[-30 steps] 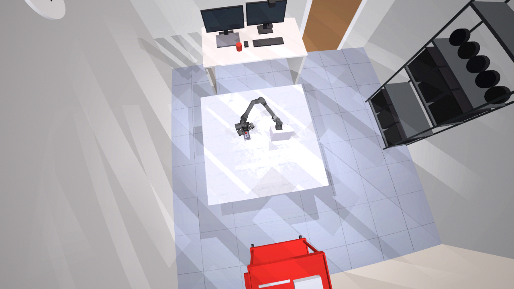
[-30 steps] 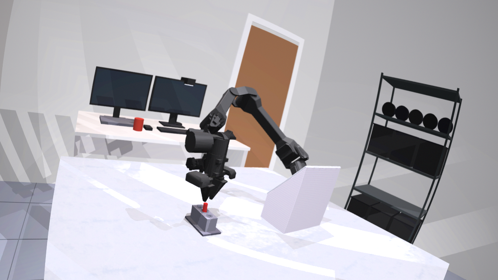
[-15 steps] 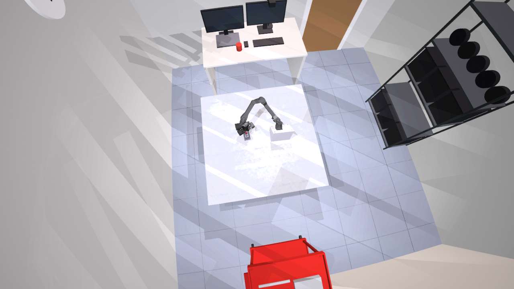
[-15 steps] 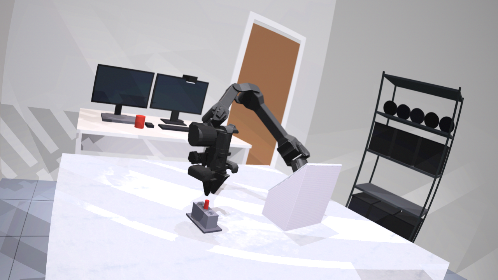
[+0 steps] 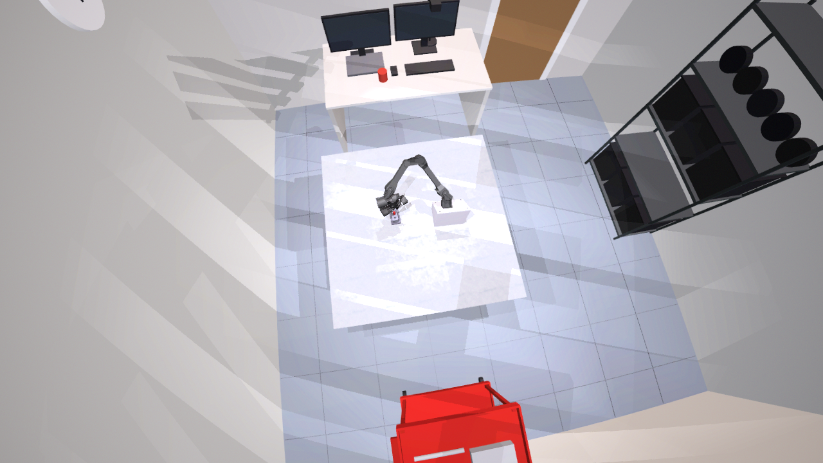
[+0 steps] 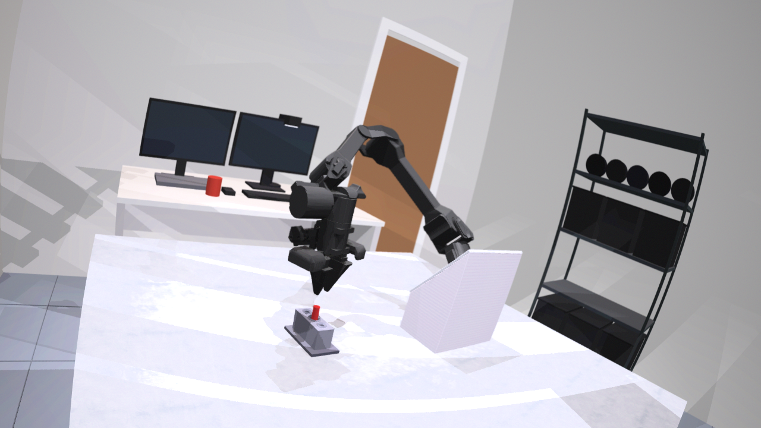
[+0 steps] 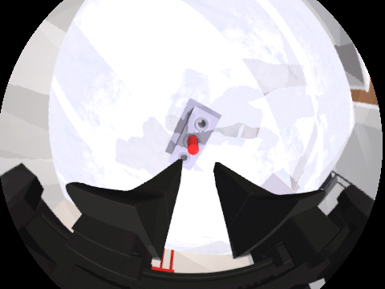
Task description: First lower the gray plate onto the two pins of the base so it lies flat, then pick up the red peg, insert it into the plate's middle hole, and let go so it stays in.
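Observation:
The gray plate [image 6: 305, 328] [image 7: 208, 116] sits level, like a block, on the darker base [image 6: 299, 339] [image 7: 196, 104]. The two end holes show as rings on its top; the pins are not clearly distinguishable. The red peg [image 5: 394, 213] [image 6: 315, 312] [image 7: 192, 146] stands upright in the middle hole, with a short upper part sticking out. How deep its lower end sits is hidden. My gripper [image 6: 321, 292] [image 7: 198, 165] is open and empty, its fingertips pointing down just above the peg, with a visible gap between them and the peg.
The arm's white pedestal [image 5: 450, 214] [image 6: 461, 303] stands on the white table [image 5: 368, 276] [image 6: 186, 367], to the right of the plate in the top and exterior views. Behind the table is a desk [image 5: 420, 80] with monitors and a red cup [image 5: 382, 74] [image 6: 213, 186].

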`<action>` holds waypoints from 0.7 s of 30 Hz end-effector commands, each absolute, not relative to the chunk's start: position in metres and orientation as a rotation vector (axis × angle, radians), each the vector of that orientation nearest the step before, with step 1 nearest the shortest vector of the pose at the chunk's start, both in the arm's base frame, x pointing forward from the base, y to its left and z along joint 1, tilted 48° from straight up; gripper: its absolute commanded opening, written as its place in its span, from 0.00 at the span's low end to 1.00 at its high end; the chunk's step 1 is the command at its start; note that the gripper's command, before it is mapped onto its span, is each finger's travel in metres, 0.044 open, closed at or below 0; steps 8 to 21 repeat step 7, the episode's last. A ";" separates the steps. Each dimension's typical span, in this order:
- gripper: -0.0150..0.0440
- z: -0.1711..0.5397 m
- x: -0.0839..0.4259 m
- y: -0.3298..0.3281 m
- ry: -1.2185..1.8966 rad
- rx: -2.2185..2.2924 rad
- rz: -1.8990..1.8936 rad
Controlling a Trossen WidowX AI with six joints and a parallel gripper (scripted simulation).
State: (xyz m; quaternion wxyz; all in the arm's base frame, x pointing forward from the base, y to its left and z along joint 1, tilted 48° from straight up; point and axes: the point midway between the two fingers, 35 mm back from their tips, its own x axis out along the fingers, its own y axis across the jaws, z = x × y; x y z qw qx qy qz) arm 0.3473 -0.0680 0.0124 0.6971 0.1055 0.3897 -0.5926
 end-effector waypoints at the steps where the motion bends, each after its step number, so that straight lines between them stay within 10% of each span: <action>1: 0.51 0.014 0.347 -0.066 0.867 0.240 -1.321; 21: 0.51 0.018 0.347 -0.063 0.867 0.240 -1.321</action>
